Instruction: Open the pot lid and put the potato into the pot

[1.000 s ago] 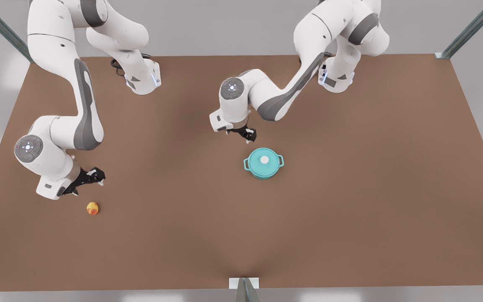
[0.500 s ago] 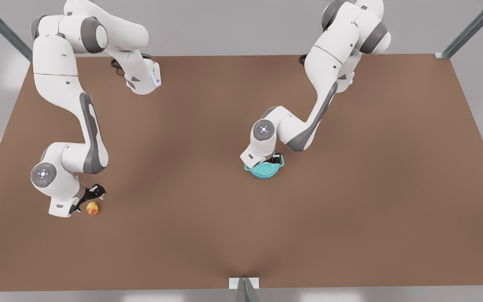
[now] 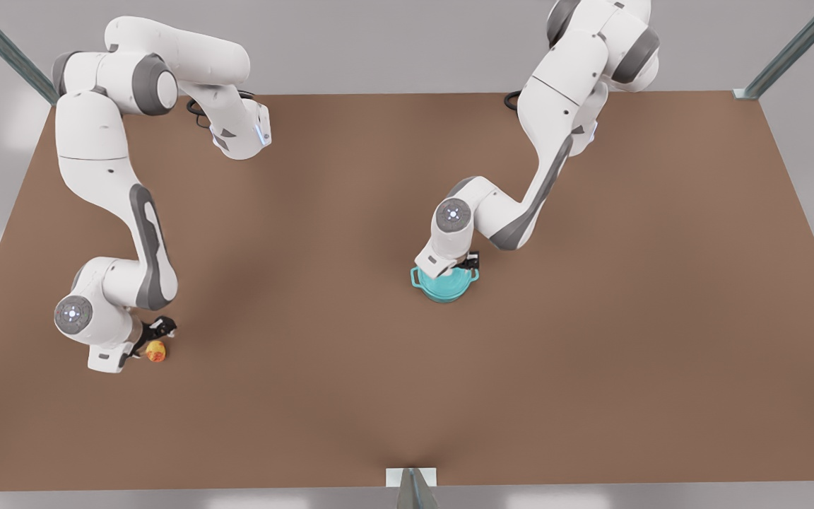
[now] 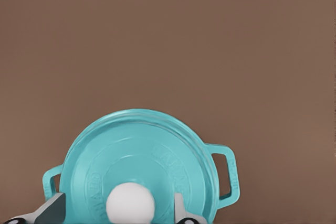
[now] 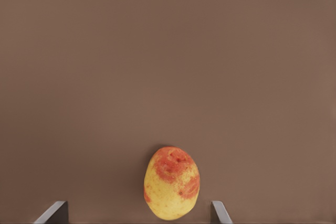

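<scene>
1. Potato (image 3: 156,350) lies on the brown counter (image 3: 591,367), toward the front view's lower left, at about 8 o'clock from the pot and well apart from it.
2. Right pincer (image 3: 154,338) sits low over the potato; in the right wrist view its fingers (image 5: 53,212) stand apart, one on each side of the potato (image 5: 171,183), with bare counter showing between each finger and the potato.
3. Pot (image 3: 444,284) stands near the counter's middle with the pot lid (image 4: 139,166) seated on it.
4. Left pincer (image 3: 458,268) is down on the lid; its fingers (image 4: 178,208) are spread either side of the white knob (image 4: 130,203), not pressed against it.
</scene>
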Robot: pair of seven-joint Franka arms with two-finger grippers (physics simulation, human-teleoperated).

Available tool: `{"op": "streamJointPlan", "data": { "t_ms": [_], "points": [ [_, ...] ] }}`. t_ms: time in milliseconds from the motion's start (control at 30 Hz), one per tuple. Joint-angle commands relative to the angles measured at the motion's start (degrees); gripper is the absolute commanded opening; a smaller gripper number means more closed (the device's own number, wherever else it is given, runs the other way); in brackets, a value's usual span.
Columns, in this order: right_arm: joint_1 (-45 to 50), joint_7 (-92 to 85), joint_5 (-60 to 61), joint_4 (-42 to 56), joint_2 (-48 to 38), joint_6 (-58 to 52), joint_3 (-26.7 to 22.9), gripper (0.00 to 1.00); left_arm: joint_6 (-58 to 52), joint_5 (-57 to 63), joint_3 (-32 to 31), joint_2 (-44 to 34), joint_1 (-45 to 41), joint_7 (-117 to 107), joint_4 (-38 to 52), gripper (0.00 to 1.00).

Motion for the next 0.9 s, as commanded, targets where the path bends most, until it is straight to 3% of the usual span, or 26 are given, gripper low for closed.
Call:
{"op": "streamJointPlan", "data": {
  "t_ms": [0,200,233,267,333,400,567,667,767,833,867],
  "points": [
    [-0.27,-5.70,-0.04,0.27,0.04,0.04,0.01,1.00,3.05,0.09,0.00,0.29,-0.03,-2.83,-0.09,1.00],
    [-1.06,-5.79,0.40,0.27,3.03,0.04,0.01,1.00,3.66,0.09,0.00,1.00,-0.03,-2.74,-0.44,1.00],
    [-1.06,-5.79,0.14,0.27,3.38,0.21,0.01,1.00,3.66,0.09,0.00,0.91,-0.03,-2.74,-0.53,0.93],
    [-1.06,-5.88,-0.04,0.45,3.55,0.48,0.01,1.00,3.57,0.09,0.00,0.91,-0.03,-2.83,-0.53,0.74],
    [-1.06,-6.67,-0.13,2.20,3.82,0.48,0.00,1.00,3.14,0.09,0.00,0.82,-0.03,-2.91,-0.53,0.51],
    [-0.97,-6.84,-0.57,2.20,3.99,0.48,-0.70,1.00,2.52,0.09,0.00,0.38,-0.03,-2.91,-0.44,0.34],
    [-0.97,-6.67,-1.01,2.20,5.84,0.65,-0.79,1.00,-3.62,0.17,0.35,-0.41,1.28,2.00,3.07,0.34],
    [-0.97,-6.67,-1.10,3.08,6.89,0.65,-0.79,1.00,-10.31,0.17,0.44,-0.23,12.08,23.97,8.70,0.34],
    [-1.06,-6.76,-1.10,3.26,7.33,0.65,-0.79,1.00,-1.00,0.26,0.35,3.28,26.41,51.04,8.97,0.34],
    [-0.97,-6.67,-1.10,3.87,7.51,0.65,-0.79,1.00,3.84,0.35,0.35,6.10,29.06,56.85,8.97,0.34],
    [-0.97,-6.41,-0.83,3.96,7.33,0.57,-0.79,0.90,6.12,0.35,0.35,7.41,29.06,57.03,9.05,0.34]
  ]
}}
